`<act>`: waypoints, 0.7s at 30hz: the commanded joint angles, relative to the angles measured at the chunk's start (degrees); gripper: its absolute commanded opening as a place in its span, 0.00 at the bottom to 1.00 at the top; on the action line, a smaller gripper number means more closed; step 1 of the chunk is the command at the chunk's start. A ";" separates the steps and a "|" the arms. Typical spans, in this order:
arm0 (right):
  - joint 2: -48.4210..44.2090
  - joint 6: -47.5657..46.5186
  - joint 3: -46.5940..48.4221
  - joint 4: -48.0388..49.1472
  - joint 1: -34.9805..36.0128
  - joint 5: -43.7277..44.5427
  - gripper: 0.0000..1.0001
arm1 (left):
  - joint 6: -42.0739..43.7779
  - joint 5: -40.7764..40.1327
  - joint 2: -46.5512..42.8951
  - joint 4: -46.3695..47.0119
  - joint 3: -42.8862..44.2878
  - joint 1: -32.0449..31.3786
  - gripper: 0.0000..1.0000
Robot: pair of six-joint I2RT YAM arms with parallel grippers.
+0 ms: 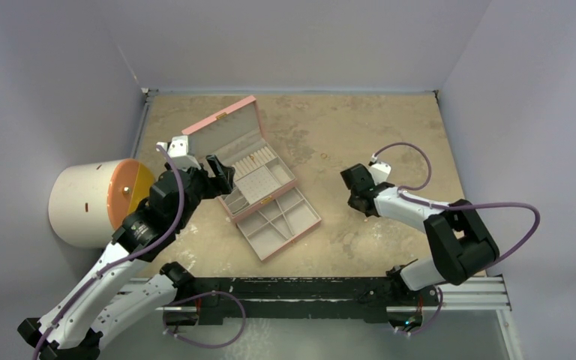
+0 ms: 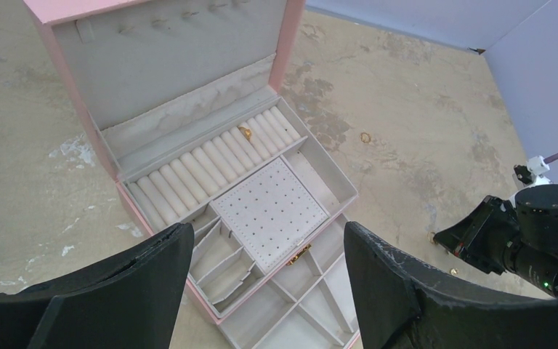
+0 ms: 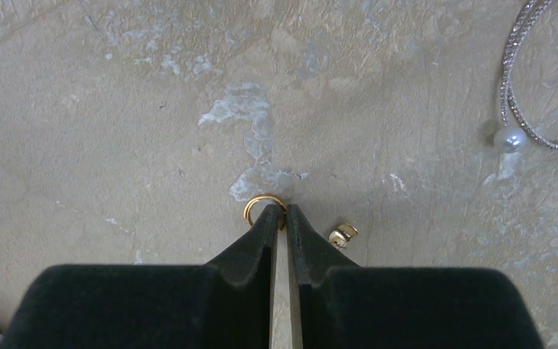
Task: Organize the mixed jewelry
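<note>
So the gold ring (image 3: 265, 207) sits on the table (image 1: 390, 127), right of the box, and the right gripper (image 3: 281, 214) has its fingers pinched down to a thin slit with the ring's near edge caught between the tips. A small gold bit (image 3: 343, 235) lies just beside it, and a sparkly hoop with a pearl (image 3: 510, 137) is further off. A second ring (image 2: 365, 137) lies loose on the table and a third ring (image 2: 245, 131) is tucked in the padded rolls of the open pink box (image 1: 262, 180). The left gripper (image 2: 265, 240) hovers at the box's left side, fingers spread wide, holding nothing. The table is mottled beige with pale scuffs, boxed in by plain lilac-grey walls (image 1: 285, 37). A white drum (image 1: 82, 202) with an orange face sits at the left edge.
</note>
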 commanded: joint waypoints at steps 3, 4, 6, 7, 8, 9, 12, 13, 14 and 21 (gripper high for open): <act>1.61 0.35 0.49 -5.09 0.82 -0.29 0.08 | 0.66 0.59 -0.52 2.50 0.21 0.25 0.76; 1.81 0.31 0.55 -5.02 0.92 -0.40 0.06 | 0.66 0.54 -0.53 2.46 0.15 0.23 0.76; 1.86 0.30 0.48 -4.64 0.95 -0.80 0.00 | 0.70 0.50 -0.53 2.46 0.21 0.23 0.76; 1.73 0.30 0.28 -4.34 0.95 -1.04 0.00 | 0.74 0.50 -0.59 2.52 0.22 0.23 0.76; 1.55 0.16 0.00 -3.95 0.95 -1.35 0.00 | 0.74 0.50 -0.65 2.46 0.20 0.23 0.76; 1.31 -0.02 -0.20 -3.53 0.88 -1.68 0.00 | 0.74 0.43 -0.61 2.46 0.17 0.23 0.76; 0.24 -0.63 -0.72 -2.32 0.95 -2.57 0.00 | 0.83 0.34 -0.69 2.39 0.23 0.23 0.76; -0.21 -0.92 -0.75 -2.03 0.95 -2.73 0.00 | 0.83 0.33 -0.75 2.43 0.23 0.23 0.76; -0.65 -1.24 -0.77 -1.80 0.94 -3.06 0.00 | 0.83 0.32 -0.79 2.41 0.15 0.23 0.76; -5.18 -3.13 -0.76 -1.48 0.96 -4.74 0.00 | 0.83 0.32 -0.87 2.34 0.17 0.23 0.76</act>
